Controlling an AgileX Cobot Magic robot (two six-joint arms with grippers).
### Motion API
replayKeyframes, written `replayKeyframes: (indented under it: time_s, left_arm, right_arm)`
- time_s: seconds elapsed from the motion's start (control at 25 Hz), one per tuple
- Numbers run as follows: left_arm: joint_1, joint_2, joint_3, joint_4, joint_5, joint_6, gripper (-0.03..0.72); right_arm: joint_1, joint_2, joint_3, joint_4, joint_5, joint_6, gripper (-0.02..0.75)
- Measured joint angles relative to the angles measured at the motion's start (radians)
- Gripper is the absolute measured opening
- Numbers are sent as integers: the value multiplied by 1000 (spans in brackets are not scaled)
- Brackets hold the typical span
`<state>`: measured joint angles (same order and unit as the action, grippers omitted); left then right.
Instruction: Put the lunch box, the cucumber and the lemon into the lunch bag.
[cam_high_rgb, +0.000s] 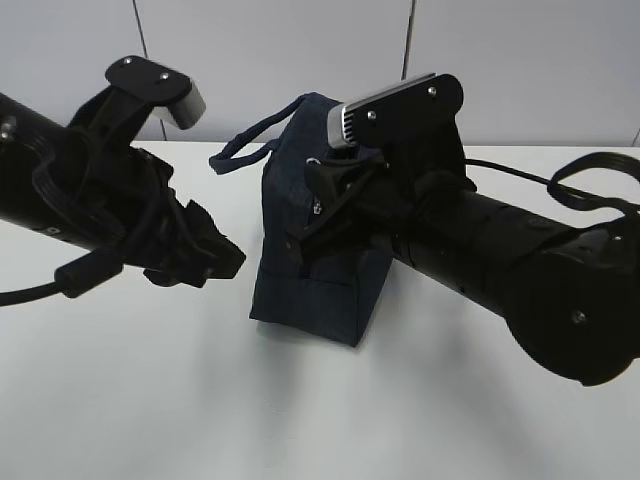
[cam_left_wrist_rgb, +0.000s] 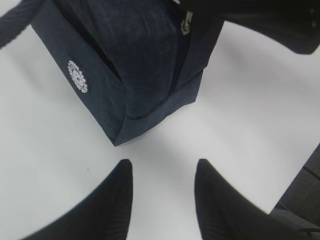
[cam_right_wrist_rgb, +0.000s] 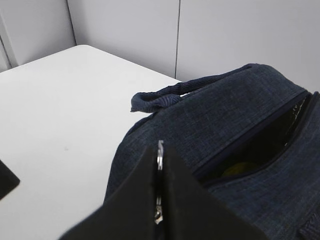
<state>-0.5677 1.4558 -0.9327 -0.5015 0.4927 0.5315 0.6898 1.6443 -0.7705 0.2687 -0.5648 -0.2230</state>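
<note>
The right tool (cam_right_wrist_rgb: 159, 200) pinches the bag's (cam_high_rgb: 310, 270) zipper ring (cam_right_wrist_rgb: 160, 150) to work the zip, while the left tool (cam_left_wrist_rgb: 162, 200) waits half-open, empty.

A flat white matte tabletop (cam_high_rgb: 150, 400) fills the lower part of the exterior view, its surface smooth and carrying soft grey shadows. Behind it stands a pale grey panelled wall (cam_high_rgb: 250, 60), divided by thin dark vertical seams. In the left wrist view the same white tabletop (cam_left_wrist_rgb: 45, 135) ends at a straight edge at lower right, beyond which lies a dark grey floor area (cam_left_wrist_rgb: 305, 185). In the right wrist view the white tabletop (cam_right_wrist_rgb: 55, 105) shows a rounded far corner meeting the grey wall panels (cam_right_wrist_rgb: 130, 30).
</note>
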Motion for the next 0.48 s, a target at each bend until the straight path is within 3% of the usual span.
replayKeyframes:
  time_s: [0.48]
  left_arm:
    - [-10,128,6,-9,-169,26,328]
  right_arm:
    - [0,0,-10,99,11,0,0]
